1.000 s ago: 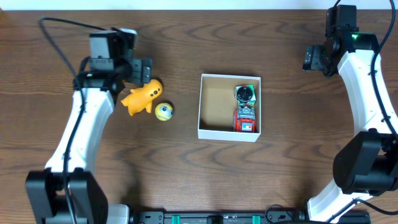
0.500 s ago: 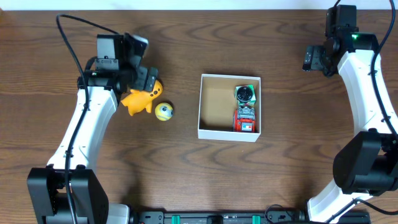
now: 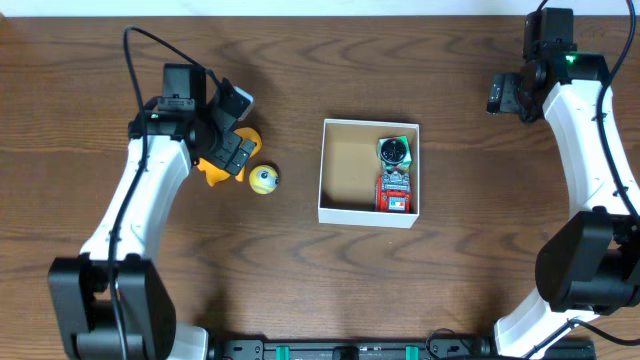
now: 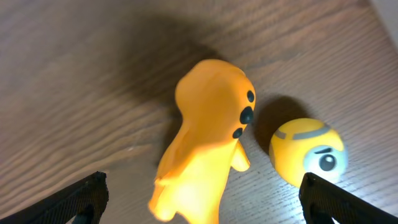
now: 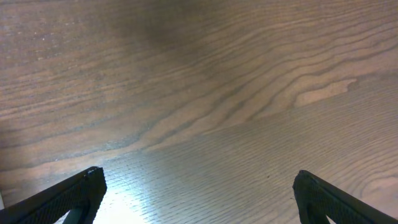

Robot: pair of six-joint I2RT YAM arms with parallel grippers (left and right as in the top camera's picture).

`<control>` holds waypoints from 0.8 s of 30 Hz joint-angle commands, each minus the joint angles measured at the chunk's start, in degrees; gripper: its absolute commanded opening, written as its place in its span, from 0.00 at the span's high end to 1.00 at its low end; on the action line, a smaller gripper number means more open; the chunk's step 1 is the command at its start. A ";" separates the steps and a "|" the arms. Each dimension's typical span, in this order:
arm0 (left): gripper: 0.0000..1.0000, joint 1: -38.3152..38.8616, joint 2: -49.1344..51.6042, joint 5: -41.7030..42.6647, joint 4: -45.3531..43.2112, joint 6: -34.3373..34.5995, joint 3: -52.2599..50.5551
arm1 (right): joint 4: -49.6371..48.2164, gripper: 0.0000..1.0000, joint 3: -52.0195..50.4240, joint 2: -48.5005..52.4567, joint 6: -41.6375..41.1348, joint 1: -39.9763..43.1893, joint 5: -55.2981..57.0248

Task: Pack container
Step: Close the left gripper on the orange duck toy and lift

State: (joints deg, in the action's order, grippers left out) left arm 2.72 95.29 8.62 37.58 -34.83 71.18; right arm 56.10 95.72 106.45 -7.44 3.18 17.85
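The container (image 3: 345, 213) is a square white-walled box with a brown inside at the table's middle. It holds a green round toy (image 3: 395, 151) and a red toy (image 3: 396, 190) along its right side. An orange soft toy (image 3: 213, 168) lies left of it, partly under my left gripper (image 3: 232, 148). In the left wrist view the orange toy (image 4: 205, 137) lies between the open fingers (image 4: 202, 198). A yellow one-eyed ball (image 3: 264, 180) sits beside it and also shows in the left wrist view (image 4: 306, 151). My right gripper (image 3: 507, 95) is open and empty at the far right.
The brown wooden table (image 3: 300, 270) spans the whole view. The right wrist view shows only bare wood (image 5: 205, 106) between its fingers (image 5: 198, 198). A black cable (image 3: 150, 45) loops above the left arm.
My left gripper has moved right and down over the orange toy, now covering part of it. The right arm has not moved.
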 commanded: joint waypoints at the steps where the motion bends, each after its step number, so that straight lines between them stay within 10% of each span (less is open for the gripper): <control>1: 0.02 -0.39 4.13 -0.07 -0.55 -2.03 0.90 | 0.07 0.01 0.79 -0.28 -0.66 0.17 0.81; 10: 0.05 -1.40 10.80 -0.26 -2.95 -2.03 0.90 | 0.07 0.01 0.79 -0.28 -0.66 0.17 0.81; 14: 0.48 -2.25 12.46 -0.26 -4.15 -2.03 0.90 | 0.07 0.01 0.79 -0.28 -0.66 0.17 0.79; 24: 0.94 -3.28 11.28 -0.26 -5.49 -1.99 1.49 | 0.07 0.01 0.79 -0.28 -0.66 0.17 0.79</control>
State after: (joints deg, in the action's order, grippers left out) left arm -0.32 107.37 8.62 32.34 -36.16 71.18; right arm 56.12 95.72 106.45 -7.44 3.18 17.85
